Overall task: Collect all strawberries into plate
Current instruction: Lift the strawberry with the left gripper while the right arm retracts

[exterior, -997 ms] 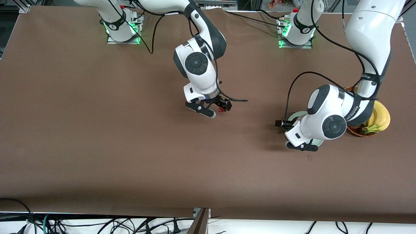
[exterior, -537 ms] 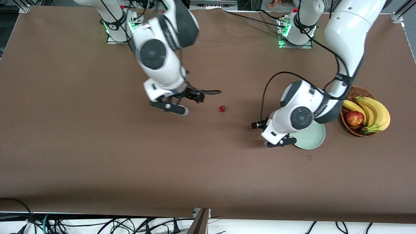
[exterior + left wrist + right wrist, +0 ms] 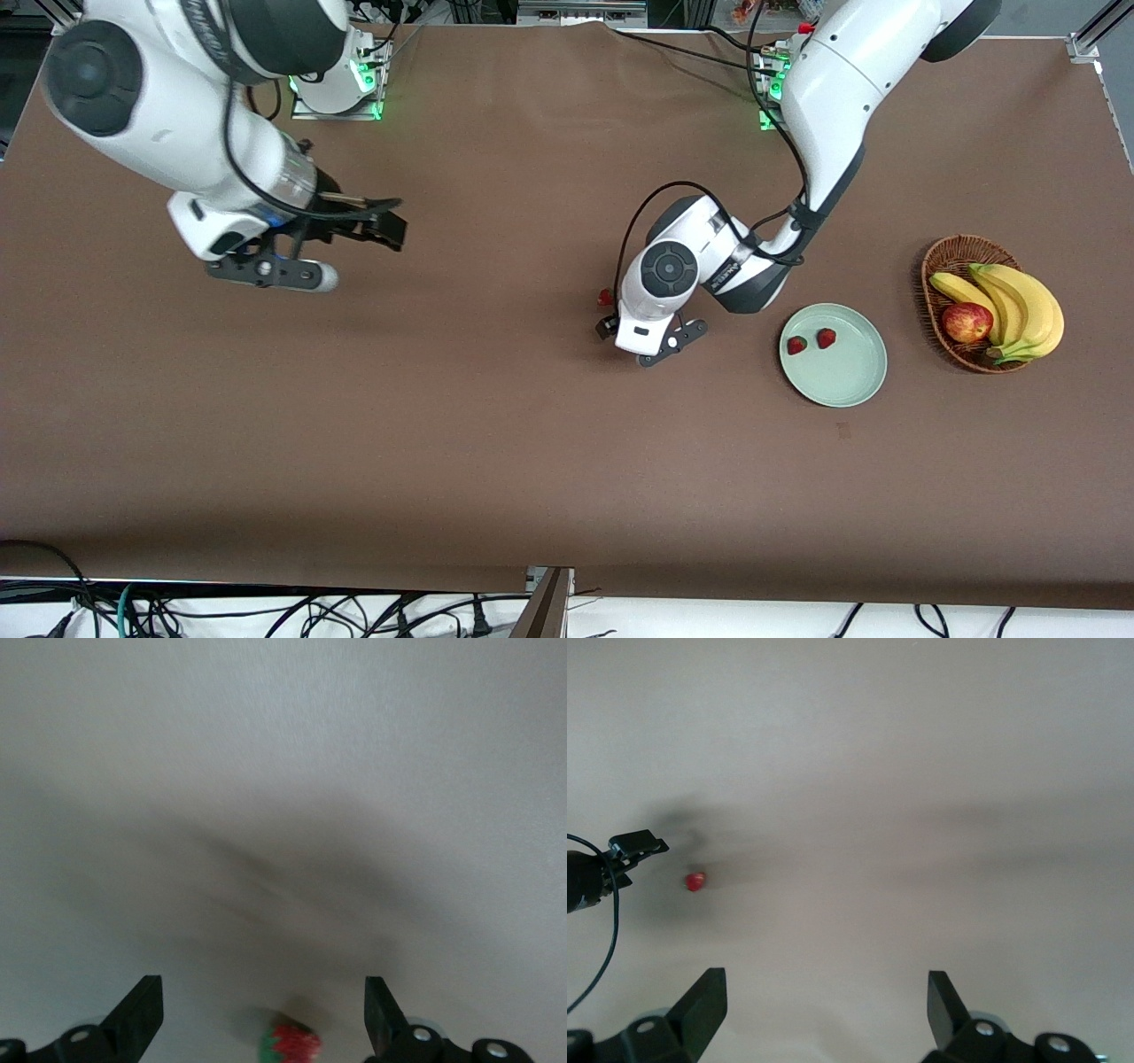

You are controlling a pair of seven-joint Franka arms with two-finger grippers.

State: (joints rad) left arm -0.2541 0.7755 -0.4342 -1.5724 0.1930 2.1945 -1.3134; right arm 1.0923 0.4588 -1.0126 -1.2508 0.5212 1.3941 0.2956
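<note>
1. Two strawberries [image 3: 796, 345] lie inside the plate [image 3: 855, 390], side by side near the rim that faces the middle of the table. This part of the task looks finished.
2. The third strawberry [image 3: 606, 297] is on the bare table, well apart from the plate, near the middle of the table. I judge that only this one is left to collect.
3. The left gripper [image 3: 620, 328] hangs low, just beside this last strawberry. In the left wrist view the fingers [image 3: 142, 1014] stand wide apart and hold nothing, and the berry [image 3: 291, 1043] shows between them.
4. The right gripper [image 3: 354, 232] is high over the table near the right arm's end, well apart from the berry. Its fingers [image 3: 704, 1005] are also spread and empty; this arm is moving away.
5. A basket [image 3: 941, 252] with bananas [image 3: 1028, 306] and an apple [image 3: 966, 322] stands beside the plate.
</note>
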